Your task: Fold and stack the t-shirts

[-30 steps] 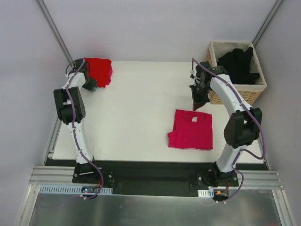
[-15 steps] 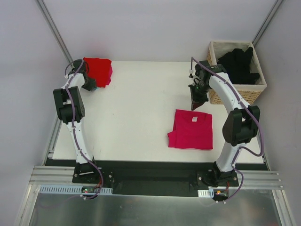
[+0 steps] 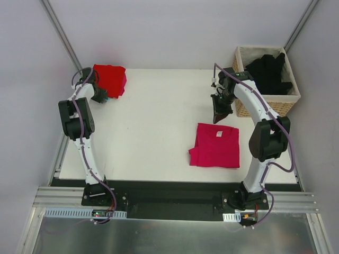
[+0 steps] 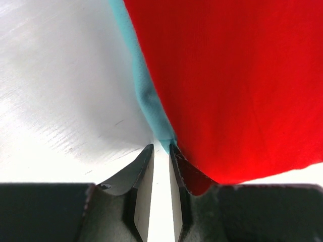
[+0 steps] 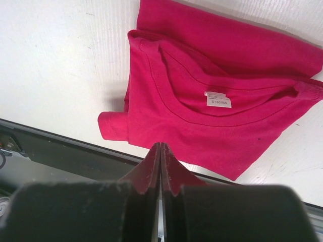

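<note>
Working from the top view, 12 o'clock is the far edge of the table [image 3: 153, 121].

Nearest the bases: the pink shirt [image 3: 216, 147] lies folded to a rough rectangle at about 4 o'clock from the table's middle. The collar faces up, with the white label [image 5: 218, 100] showing inside it. In the right wrist view one sleeve sticks out at the fold's lower left corner, and the edges are not quite square.

The right claw [image 5: 160, 147] is at 12 o'clock of the pink shirt, just past its far edge. Its fingers are pressed flat together with nothing between them. It is well above the table.

The left claw [image 4: 161, 147] is at the 10 o'clock corner, at the 7 o'clock edge of the red shirt [image 4: 237, 75]. Its fingers stand a narrow slit apart, and bare table shows through the slit. A strip of teal cloth [image 4: 145, 96] runs out from under the red shirt's edge and ends right at the fingertips. I cannot tell whether the tips pinch it. The red shirt is a folded block, right up in the corner.

Farthest: the basket [image 3: 265, 109] is at 2 o'clock, on the table's far right corner. The black shirts [image 3: 267, 71] are heaped in it, unfolded, and lie within the rim.
</note>
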Motion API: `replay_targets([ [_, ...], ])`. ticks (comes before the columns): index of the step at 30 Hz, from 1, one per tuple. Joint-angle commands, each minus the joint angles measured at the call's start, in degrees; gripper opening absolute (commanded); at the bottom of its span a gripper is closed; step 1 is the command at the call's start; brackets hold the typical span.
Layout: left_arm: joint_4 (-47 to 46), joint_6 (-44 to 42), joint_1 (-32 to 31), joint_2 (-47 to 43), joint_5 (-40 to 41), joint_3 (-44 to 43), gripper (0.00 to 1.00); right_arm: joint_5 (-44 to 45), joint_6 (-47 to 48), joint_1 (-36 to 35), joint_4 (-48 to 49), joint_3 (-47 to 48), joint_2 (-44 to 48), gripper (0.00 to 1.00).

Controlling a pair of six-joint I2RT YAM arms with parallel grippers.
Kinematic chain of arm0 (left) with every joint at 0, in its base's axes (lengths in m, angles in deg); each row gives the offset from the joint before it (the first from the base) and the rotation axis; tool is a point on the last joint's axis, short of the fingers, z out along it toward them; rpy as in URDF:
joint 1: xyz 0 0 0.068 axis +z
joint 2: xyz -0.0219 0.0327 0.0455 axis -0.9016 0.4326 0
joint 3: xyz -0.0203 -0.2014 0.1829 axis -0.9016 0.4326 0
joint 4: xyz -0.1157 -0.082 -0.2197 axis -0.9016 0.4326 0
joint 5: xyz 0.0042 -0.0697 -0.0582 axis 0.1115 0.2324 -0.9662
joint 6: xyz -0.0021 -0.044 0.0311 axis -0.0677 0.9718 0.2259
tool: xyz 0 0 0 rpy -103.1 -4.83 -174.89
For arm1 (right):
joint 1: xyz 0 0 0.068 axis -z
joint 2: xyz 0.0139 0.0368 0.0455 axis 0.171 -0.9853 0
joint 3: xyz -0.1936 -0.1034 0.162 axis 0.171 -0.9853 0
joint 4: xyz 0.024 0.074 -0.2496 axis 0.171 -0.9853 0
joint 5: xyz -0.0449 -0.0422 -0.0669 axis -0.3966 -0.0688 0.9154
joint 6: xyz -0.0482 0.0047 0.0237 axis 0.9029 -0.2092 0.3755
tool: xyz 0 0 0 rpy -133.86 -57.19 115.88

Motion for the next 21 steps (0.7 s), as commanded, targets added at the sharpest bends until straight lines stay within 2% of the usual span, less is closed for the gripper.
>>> replay_targets([
  [1, -0.6, 0.6, 0.6, -5.6, 0.0, 1.2, 0.18, -1.2, -0.8, -0.3, -2.0, 2.1, 0.0, 0.01],
  [10, -0.9, -0.1, 0.6, -8.0, 0.0, 2.9, 0.19, -2.0, -2.2, -1.4, -1.4, 2.4, -0.9, 0.01],
  [21, -1.3, -0.3, 1.5, -2.8, -1.4, -1.5, 0.19, -1.5, -1.6, -2.0, -4.2, 7.2, -3.7, 0.01],
])
